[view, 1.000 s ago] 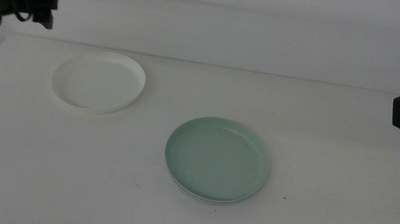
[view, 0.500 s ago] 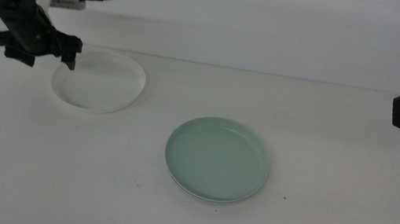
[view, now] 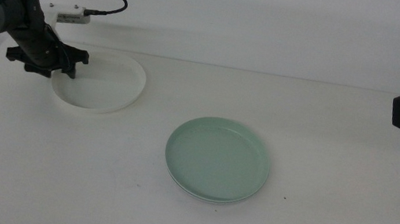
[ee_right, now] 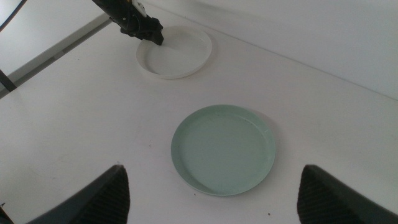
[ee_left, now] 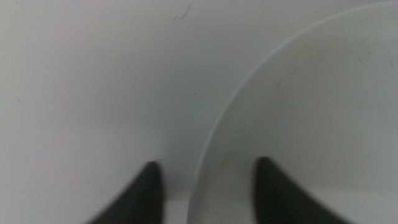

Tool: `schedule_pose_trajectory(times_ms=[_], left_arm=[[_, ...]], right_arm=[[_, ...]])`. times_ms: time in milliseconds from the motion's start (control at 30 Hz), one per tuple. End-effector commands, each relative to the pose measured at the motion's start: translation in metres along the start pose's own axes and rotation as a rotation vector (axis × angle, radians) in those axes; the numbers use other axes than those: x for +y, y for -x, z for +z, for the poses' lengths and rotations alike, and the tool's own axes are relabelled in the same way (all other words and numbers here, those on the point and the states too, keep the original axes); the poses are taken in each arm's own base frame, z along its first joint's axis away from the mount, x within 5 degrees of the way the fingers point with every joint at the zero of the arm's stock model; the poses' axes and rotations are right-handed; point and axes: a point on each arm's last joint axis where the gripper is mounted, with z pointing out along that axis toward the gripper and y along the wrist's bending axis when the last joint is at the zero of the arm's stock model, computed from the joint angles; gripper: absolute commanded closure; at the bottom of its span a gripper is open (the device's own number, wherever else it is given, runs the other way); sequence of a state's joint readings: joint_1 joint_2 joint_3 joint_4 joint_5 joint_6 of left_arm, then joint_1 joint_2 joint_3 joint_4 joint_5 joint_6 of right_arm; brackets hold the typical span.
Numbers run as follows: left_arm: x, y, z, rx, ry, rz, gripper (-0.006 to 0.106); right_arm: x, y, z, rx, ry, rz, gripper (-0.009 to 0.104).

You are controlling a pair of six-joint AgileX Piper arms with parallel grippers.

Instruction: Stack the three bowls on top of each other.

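White bowl [view: 101, 81], smooth, shallow, is sitting with left gripper [ee_left: 205, 190] jaws wide, straddling its rim; pale green bowl [view: 217, 159] nearby; right gripper [ee_right: 211, 193] is waiting, jaws wide.

You couldn't see the grey bowl as such: only a thin pale edge showed under the green bowl [view: 217, 159], too slim to ID. Left gripper [view: 41, 66] covered part of the white bowl's [view: 106, 82] rim in middle view. Left wrist pic cut the white bowl off at its edges and was blurry. Right gripper [ee_right: 211, 202] was mostly out of frame.
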State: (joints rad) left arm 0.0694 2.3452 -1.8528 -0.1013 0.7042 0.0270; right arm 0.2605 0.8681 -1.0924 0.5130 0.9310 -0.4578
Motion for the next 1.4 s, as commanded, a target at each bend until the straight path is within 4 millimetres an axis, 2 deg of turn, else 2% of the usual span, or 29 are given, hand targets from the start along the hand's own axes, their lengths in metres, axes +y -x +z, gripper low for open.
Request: schedule_pose_trajectory(times_ms=[0,100,133,233,333,400,567,633,667,733,833,1000,1133,1367], left_arm=[[0.002,-0.002,0.005,0.019,0.004,0.000,0.064],[0.005,-0.003,0.004,0.026,0.005,-0.015,0.097],[0.005,-0.002,0.001,0.027,0.005,-0.015,0.102],[0.004,0.009,-0.028,-0.015,0.004,0.002,0.102],[-0.002,0.018,-0.080,-0.039,-0.017,-0.003,0.102],[-0.012,0.016,-0.111,-0.031,-0.064,-0.025,0.102],[-0.055,-0.011,-0.166,-0.082,-0.141,0.023,0.102],[-0.072,-0.029,-0.182,-0.089,-0.159,0.065,0.102],[-0.089,-0.047,-0.189,-0.077,-0.191,0.093,0.102],[-0.106,-0.062,-0.191,-0.067,-0.224,0.118,0.102],[-0.134,-0.084,-0.183,-0.048,-0.286,0.146,0.102],[-0.174,-0.105,-0.166,-0.030,-0.338,0.213,0.102],[-0.189,-0.113,-0.146,-0.008,-0.350,0.221,0.102],[-0.198,-0.121,-0.115,0.042,-0.362,0.183,0.102]], right_arm=[[0.000,0.000,-0.001,-0.011,-0.004,-0.006,0.009],[0.000,0.000,-0.001,-0.011,-0.004,-0.006,0.009],[0.000,0.000,-0.001,-0.011,-0.004,-0.006,0.009],[0.000,0.000,-0.001,-0.011,-0.004,-0.006,0.009],[0.000,0.000,-0.001,-0.011,-0.004,-0.006,0.009],[0.000,0.000,-0.001,-0.011,-0.004,-0.006,0.009],[0.000,0.000,-0.001,-0.011,-0.004,-0.006,0.009],[0.000,0.000,-0.001,-0.011,-0.004,-0.006,0.009],[0.000,0.000,-0.001,-0.011,-0.004,-0.006,0.009],[0.000,0.000,-0.001,-0.011,-0.004,-0.006,0.009],[0.000,0.000,-0.001,-0.011,-0.004,-0.006,0.009],[0.000,0.000,-0.001,-0.011,-0.004,-0.006,0.009],[0.000,0.000,-0.001,-0.011,-0.004,-0.006,0.009],[0.000,0.000,-0.001,-0.011,-0.004,-0.006,0.009]])
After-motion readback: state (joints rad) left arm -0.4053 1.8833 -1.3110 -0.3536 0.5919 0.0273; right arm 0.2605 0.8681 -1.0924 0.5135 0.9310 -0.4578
